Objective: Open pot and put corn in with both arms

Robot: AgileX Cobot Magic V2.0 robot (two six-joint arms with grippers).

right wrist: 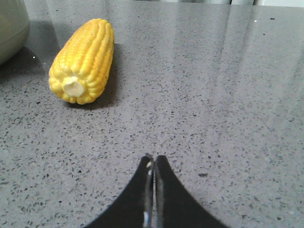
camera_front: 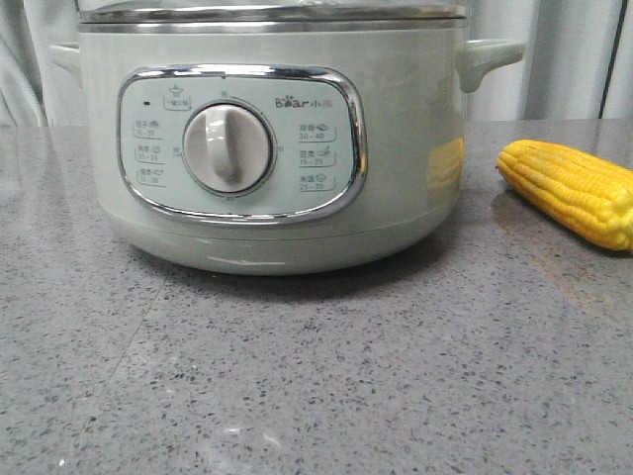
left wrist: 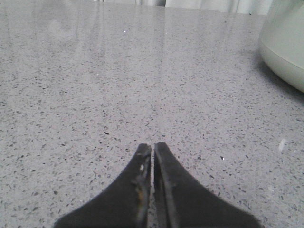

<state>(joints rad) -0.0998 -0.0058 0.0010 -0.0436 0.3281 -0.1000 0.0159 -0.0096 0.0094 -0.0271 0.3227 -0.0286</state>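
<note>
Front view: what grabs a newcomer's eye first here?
The big pale-green pot fills the middle of the grey table, its lid still on and a cream dial set in its front panel. To its right lies the bright yellow corn, apart from the pot. In the wrist views, the left gripper and right gripper are both shut, holding nothing.
</note>
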